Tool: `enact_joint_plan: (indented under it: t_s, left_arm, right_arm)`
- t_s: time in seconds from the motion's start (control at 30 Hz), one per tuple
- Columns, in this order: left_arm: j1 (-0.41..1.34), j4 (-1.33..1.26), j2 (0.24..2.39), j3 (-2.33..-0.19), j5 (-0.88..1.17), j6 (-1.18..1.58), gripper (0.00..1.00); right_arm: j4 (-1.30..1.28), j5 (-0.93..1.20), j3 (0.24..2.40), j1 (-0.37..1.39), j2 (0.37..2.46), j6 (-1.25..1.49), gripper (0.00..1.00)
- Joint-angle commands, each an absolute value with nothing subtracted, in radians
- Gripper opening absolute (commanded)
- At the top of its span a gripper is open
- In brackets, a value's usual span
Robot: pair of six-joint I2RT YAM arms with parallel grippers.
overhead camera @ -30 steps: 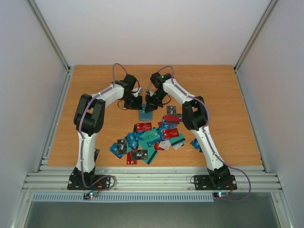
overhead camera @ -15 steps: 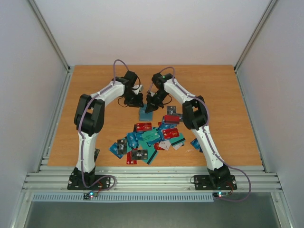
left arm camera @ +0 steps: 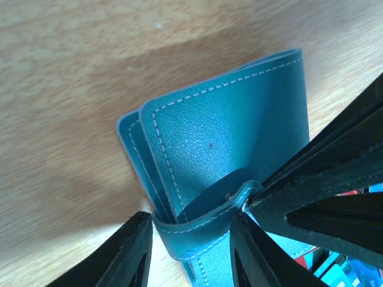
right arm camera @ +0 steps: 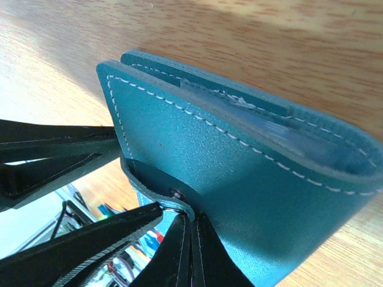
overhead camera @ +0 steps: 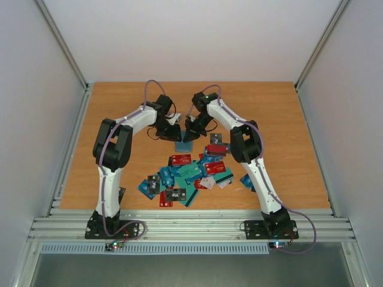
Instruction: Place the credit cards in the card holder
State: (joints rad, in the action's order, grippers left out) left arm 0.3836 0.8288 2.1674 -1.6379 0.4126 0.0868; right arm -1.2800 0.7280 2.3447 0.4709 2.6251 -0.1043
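Note:
The teal-blue card holder [overhead camera: 182, 144] lies flat on the table between both grippers. In the left wrist view the card holder [left arm camera: 227, 137] is folded, with its strap wrapped round the near edge. My left gripper [left arm camera: 190, 251] is partly open at that strapped edge, one finger to each side. My right gripper [right arm camera: 192, 239] is shut on the tab of the strap, next to the snap on the card holder [right arm camera: 251, 179]. The credit cards [overhead camera: 191, 173], red, teal, blue and black, lie in a loose pile nearer the arm bases.
The right gripper's fingers [left arm camera: 323, 179] cross the right side of the left wrist view. The left gripper's fingers [right arm camera: 54, 149] show at the left of the right wrist view. A metal rail [overhead camera: 179, 227] runs along the table's near edge.
My left wrist has shifted slightly. My right gripper and the holder have stayed almost in place.

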Motion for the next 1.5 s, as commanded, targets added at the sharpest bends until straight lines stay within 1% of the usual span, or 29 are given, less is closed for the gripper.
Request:
enact_joint_plan:
  t_s: [0.0,0.17,0.4,0.73,1.07,1.37,1.47]
  left_arm:
    - [0.399,0.768,2.125,-1.602,0.460,0.048,0.40]
    - [0.409,0.741,2.137,-1.597,0.438,0.073,0.41]
    - [0.411,0.721,2.146,-1.595,0.397,0.094,0.40]
    - [0.410,0.699,2.168,-1.606,0.404,0.133,0.43]
    - [0.403,0.789,2.262,-1.683,0.374,0.136,0.34]
    - [0.405,0.847,2.294,-1.705,0.345,0.125,0.33]
    - [0.407,0.869,2.308,-1.714,0.323,0.123,0.33]
  right_arm:
    - [-1.318,0.586,2.297,0.465,2.707,-0.080,0.01]
    - [-1.322,0.595,2.296,0.461,2.712,-0.076,0.01]
    - [-1.324,0.615,2.296,0.460,2.718,-0.069,0.01]
    - [-1.324,0.643,2.306,0.460,2.732,-0.054,0.01]
    - [-1.362,0.659,2.358,0.460,2.762,-0.039,0.01]
    - [-1.415,0.657,2.427,0.462,2.796,-0.002,0.01]
    - [-1.426,0.660,2.460,0.462,2.806,0.039,0.03]
